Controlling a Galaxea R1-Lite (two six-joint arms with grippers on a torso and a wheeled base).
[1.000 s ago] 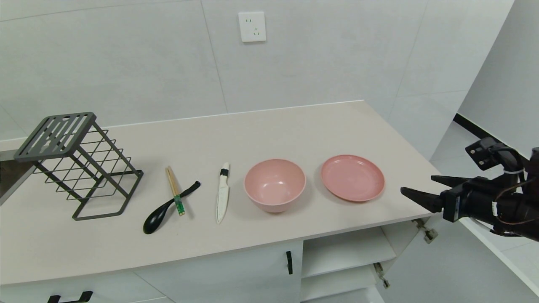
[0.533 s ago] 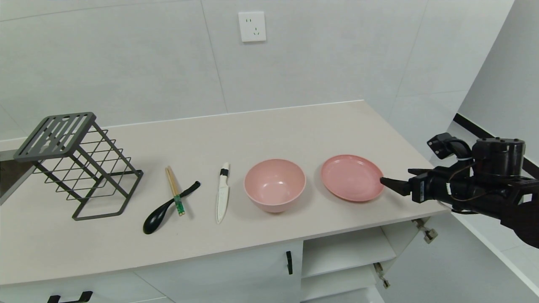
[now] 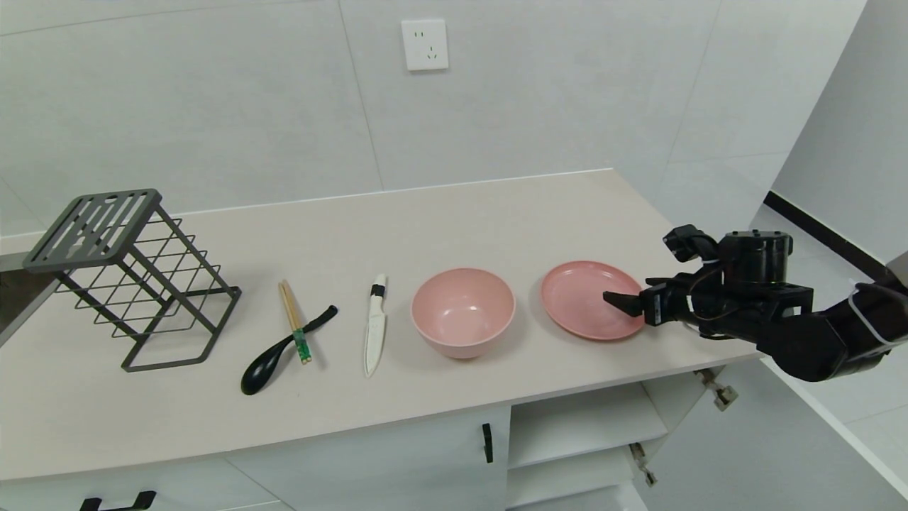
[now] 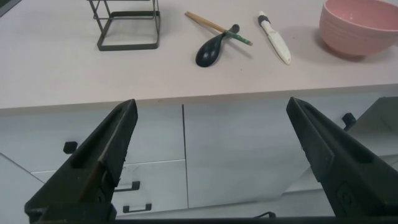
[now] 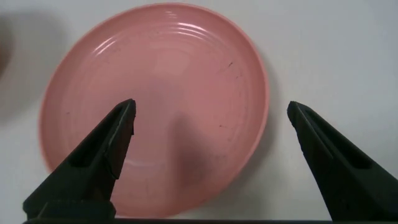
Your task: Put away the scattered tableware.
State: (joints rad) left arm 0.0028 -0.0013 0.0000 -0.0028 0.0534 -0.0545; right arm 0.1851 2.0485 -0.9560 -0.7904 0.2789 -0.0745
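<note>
I have the right gripper [image 3: 624,300] out over the right end of the counter [image 3: 496,213], its jaws spread wide and holding nothing. The plate [image 3: 578,292] lies flat just beneath and ahead of it, toward the robot's left. From the wrist camera, one fingertip hangs over the plate's inside and the other hangs outside its rim, over bare counter, so the rim runs between them. I judge the coming move turns on that. The plate is round, with no long axis to line up on, so what counts is closing across that low rim. Whether the tips touch the plate I cannot tell. The bowl [image 3: 462,311] stands just beside the plate, further left, then the knife [image 3: 376,325], the spoon [image 3: 277,355] crossing the chopsticks [image 3: 291,309], and the rack [image 3: 128,277] at the far left. The left gripper [image 4: 211,118] is also wide apart and empty. It sits low before the cabinet fronts, well apart from the plate, so the right arm is plainly nearer. A shelf [image 3: 582,419] stands open below the plate.
</note>
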